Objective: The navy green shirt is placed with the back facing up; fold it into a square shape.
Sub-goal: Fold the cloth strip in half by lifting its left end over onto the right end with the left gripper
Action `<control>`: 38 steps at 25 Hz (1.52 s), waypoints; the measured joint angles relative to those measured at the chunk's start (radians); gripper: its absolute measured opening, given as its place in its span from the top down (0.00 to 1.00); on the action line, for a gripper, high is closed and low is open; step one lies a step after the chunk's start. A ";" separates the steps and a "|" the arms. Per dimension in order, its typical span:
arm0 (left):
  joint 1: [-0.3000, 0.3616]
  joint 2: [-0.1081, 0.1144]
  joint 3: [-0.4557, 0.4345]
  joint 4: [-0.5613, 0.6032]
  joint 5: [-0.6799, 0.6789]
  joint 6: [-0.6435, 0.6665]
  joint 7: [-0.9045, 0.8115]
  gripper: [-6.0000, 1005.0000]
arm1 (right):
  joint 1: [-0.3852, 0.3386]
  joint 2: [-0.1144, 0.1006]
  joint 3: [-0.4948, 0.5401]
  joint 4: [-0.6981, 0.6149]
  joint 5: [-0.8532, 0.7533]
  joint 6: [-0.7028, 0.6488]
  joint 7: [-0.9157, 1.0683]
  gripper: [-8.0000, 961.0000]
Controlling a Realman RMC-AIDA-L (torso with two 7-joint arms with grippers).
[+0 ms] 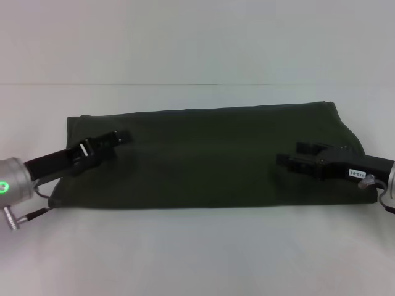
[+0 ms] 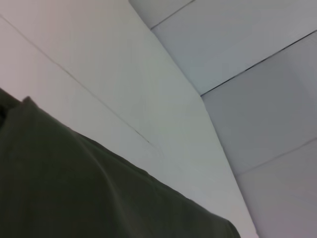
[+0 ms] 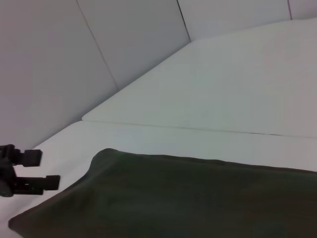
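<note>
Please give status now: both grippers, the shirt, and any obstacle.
Left gripper open, over shirt's left end. Right gripper open, over right end. Shirt lying flat as a long band, not yet square. No obstacle seen.

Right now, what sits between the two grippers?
Only the navy green shirt: plain folded cloth spans from the left gripper to the right gripper, nothing on it. Shown in the head view.

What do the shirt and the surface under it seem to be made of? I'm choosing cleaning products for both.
The navy green shirt looks like soft matte woven or knit cloth, probably cotton: no shine, gentle creases, limp rounded edges. The table looks like a smooth, hard white surface, perhaps laminate or painted board, with a faint sheen and a thin seam line. The left gripper and right gripper hover above the shirt.
</note>
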 joint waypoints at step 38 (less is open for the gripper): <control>-0.003 0.035 0.064 0.035 0.005 -0.202 -0.090 0.18 | 0.080 0.030 -0.068 -0.017 -0.001 -0.004 -0.143 0.20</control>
